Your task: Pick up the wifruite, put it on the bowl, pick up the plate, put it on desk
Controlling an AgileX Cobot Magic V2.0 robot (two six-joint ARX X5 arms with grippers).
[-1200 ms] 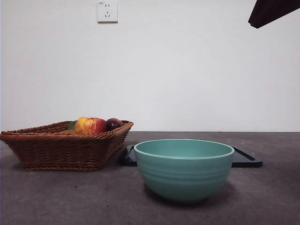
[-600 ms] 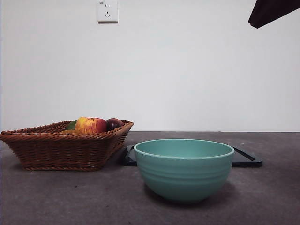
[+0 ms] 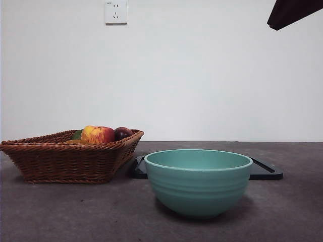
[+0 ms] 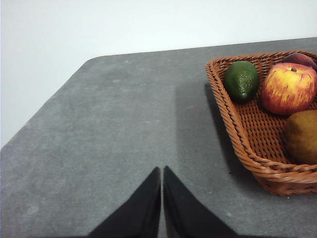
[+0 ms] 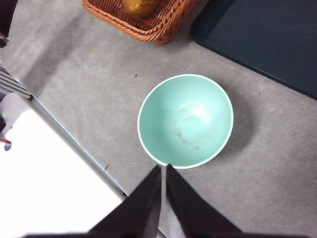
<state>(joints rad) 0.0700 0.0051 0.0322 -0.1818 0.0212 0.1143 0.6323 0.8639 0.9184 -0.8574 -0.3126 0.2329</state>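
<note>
Wifruite: left wrist view, lying in the basket beside the apple; left gripper pinched together, empty, over bare desk.
Right wrist: right gripper likewise closed, high above the empty bowl.
Front: bowl before the plate.
Advice: spread the jaws first, descend across the fruit's short axis, clear of the apple.

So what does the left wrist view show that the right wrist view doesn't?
Only the left wrist view: the avocado, the apple, a dark fruit behind it, and the shut left claw. Only the right wrist view: the empty bowl, the dark tray, and the shut right claw. Both: the basket, the wifruite in it, the desk.
</note>
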